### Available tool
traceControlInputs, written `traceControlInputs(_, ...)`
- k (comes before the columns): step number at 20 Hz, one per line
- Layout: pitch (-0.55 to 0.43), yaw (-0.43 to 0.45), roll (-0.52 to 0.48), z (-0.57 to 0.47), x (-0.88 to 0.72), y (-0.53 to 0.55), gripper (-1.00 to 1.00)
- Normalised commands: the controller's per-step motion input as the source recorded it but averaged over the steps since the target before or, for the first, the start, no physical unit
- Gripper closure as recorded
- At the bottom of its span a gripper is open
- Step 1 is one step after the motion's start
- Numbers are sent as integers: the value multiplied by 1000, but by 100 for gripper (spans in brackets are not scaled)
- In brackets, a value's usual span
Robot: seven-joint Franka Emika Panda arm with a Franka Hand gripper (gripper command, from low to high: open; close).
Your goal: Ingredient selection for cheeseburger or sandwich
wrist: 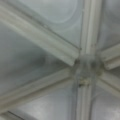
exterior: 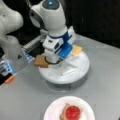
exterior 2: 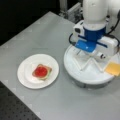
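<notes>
On the white plate [exterior: 53, 110] [exterior 2: 25, 77] lies the open sandwich [exterior: 71, 112] [exterior 2: 41, 72]: a toast-brown bread slice with green at its edge and a red tomato disc on top. A second bread slice [exterior: 41, 61] rests on the rim of the round white divided tray [exterior: 75, 72] [exterior 2: 87, 75]. A yellow cheese square [exterior: 77, 49] [exterior 2: 113, 68] lies on the tray's opposite rim. My gripper [exterior: 53, 59] [exterior 2: 93, 53] hangs low over the tray, right beside the loose bread slice. The wrist view shows only the tray's white dividers [wrist: 82, 62] close up, and no fingers.
The tray stands on a grey metal table [exterior: 105, 75] [exterior 2: 37, 37]. An orange-tipped piece [exterior: 10, 79] and blue-lit gear sit at a front view's left, beside the arm's base. A dark perforated board [exterior 2: 15, 110] borders the table at a front view's bottom left.
</notes>
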Motion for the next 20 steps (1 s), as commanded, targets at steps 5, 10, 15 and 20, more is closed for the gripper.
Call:
traceControlInputs(5, -89, 2, -117, -141, -46, 61, -100)
traceControlInputs(10, -59, 85, -177, -157, -108, -12, -100)
traceControlInputs(15, -80, 100, -196, -117, -124, -39, -100)
traceControlInputs(20, -106, 63, -165, -84, -124, -10, -100)
